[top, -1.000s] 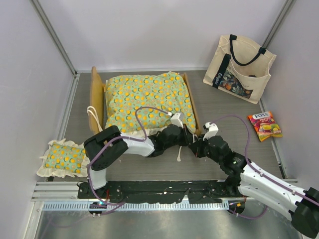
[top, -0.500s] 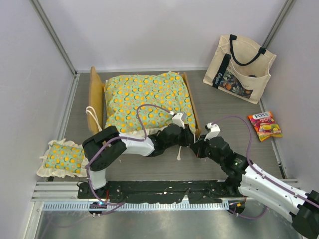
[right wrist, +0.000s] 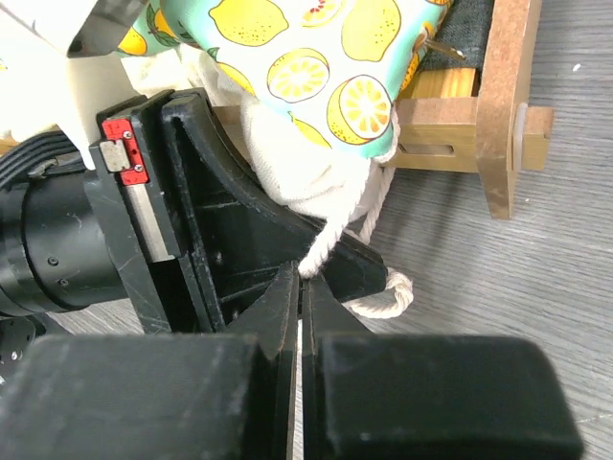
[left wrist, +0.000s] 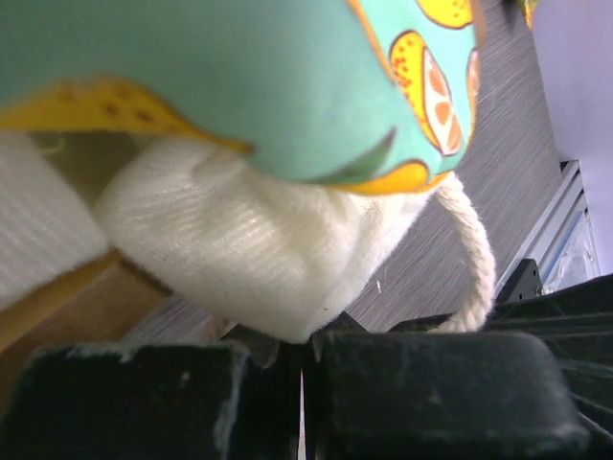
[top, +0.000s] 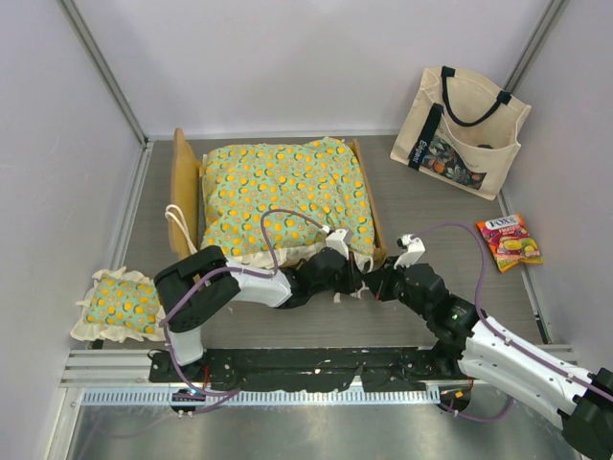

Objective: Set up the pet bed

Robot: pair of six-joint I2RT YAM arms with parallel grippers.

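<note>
The pet bed's wooden frame [top: 184, 182] [right wrist: 503, 105] stands mid-table with the green orange-print mattress [top: 283, 187] [left wrist: 239, 77] [right wrist: 316, 57] lying in it. Both grippers meet at its near right corner. My left gripper [top: 343, 276] [left wrist: 300, 340] is shut. The cream ruffle corner [left wrist: 239, 249] [right wrist: 297, 163] rests right on its tips, and whether it is pinched does not show. A cream rope tie [left wrist: 474, 259] [right wrist: 330, 240] hangs from that corner. My right gripper [top: 375, 284] [right wrist: 305, 278] is shut on the end of this tie, close against the left gripper's black finger [right wrist: 220, 230].
A small matching ruffled pillow [top: 120, 305] lies at the near left by the rail. A cream tote bag [top: 460, 129] leans at the back right, and a candy packet [top: 510, 241] lies at the right. Grey walls close in both sides.
My left gripper came off the mattress's near right corner, opened briefly, shut again, and now sits lower and nearer, beside the ruffle. The right gripper barely moved.
</note>
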